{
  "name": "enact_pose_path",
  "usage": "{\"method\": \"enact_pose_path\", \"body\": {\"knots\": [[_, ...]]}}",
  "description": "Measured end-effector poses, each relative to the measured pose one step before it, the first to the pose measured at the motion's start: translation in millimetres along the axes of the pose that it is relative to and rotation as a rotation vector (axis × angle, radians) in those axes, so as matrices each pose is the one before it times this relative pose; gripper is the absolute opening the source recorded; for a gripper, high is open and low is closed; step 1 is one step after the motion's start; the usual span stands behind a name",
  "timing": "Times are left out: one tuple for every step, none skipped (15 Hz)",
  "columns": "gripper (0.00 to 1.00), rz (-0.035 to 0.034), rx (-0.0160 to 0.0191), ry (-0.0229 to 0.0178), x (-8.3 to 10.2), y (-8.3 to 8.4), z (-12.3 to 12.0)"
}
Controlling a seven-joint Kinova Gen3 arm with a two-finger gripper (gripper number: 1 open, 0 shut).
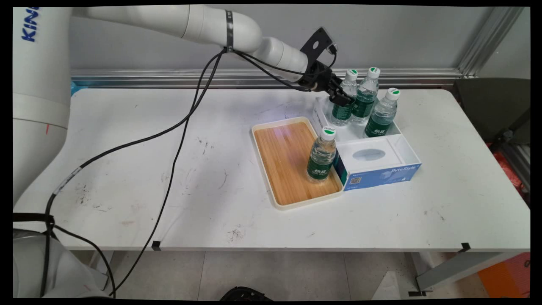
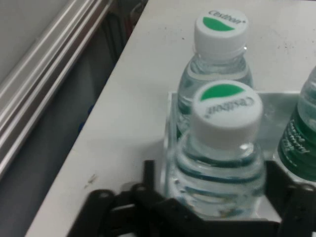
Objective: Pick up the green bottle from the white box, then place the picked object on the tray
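Bamboo tray [image 1: 279,156] already carries your one bottle [image 1: 322,156]; gripper [image 1: 341,98] straddles another bottle [image 2: 219,158] in the far-edge box [image 1: 400,140], fingers [image 2: 284,185] spread, not clamped.

Main view: fixed camera above the table's [image 1: 211,169] near side, looking down toward the wall at 12 o'clock; far | Hand view: rides the arm, very close on two bottle caps | Shared: nearest bottle [image 2: 222,148], main view's 1 o'clock [image 1: 345,99]
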Motion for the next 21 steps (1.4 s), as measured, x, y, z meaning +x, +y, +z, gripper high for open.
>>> {"method": "enact_pose_path", "body": {"knots": [[0.00,-0.00412,-0.00355,-0.00151,-1.24,0.11,1.04],[0.00,-0.00272,-0.00381,-0.00144,-0.70,0.24,0.73],[0.00,-0.00350,-0.00450,-0.00173,-1.08,0.29,0.31],[0.00,-0.00245,-0.00393,-0.00104,-0.59,0.33,0.36],[0.00,-0.00256,-0.00433,-0.00159,-0.74,0.42,0.14],[0.00,-0.00225,-0.00356,-0.00103,-0.22,0.11,0.53],[0.00,-0.00234,-0.00332,-0.00099,-0.38,0.41,-0.15],[0.00,-0.00137,-0.00142,0.00059,0.14,-0.21,-0.49],[0.00,0.00021,-0.00068,0.00242,1.31,-0.06,-0.54],[0.00,0.00033,0.00137,0.00454,2.02,-0.43,-1.26],[0.00,0.00132,0.00115,0.00562,2.88,-0.40,-1.45],[0.00,0.00177,0.00192,0.00791,4.03,-0.37,-2.44],[0.00,0.00207,0.00147,0.00847,4.77,0.04,-2.83],[0.00,0.00132,0.00034,0.00724,4.44,0.42,-2.87],[0.00,0.00043,0.00053,0.00492,3.01,0.25,-2.00],[0.00,0.00094,0.00023,0.00754,5.08,0.98,-3.59],[0.00,0.00048,-0.00019,0.00475,3.39,0.81,-2.45],[0.00,0.00043,-0.00119,0.00567,4.72,1.41,-3.42],[0.00,-0.00108,-0.00119,0.00732,6.84,2.43,-5.95],[0.00,-0.00134,-0.00083,0.00502,6.45,2.49,-6.28],[0.00,-0.00315,-0.00061,0.00219,6.21,2.79,-7.31]]}}
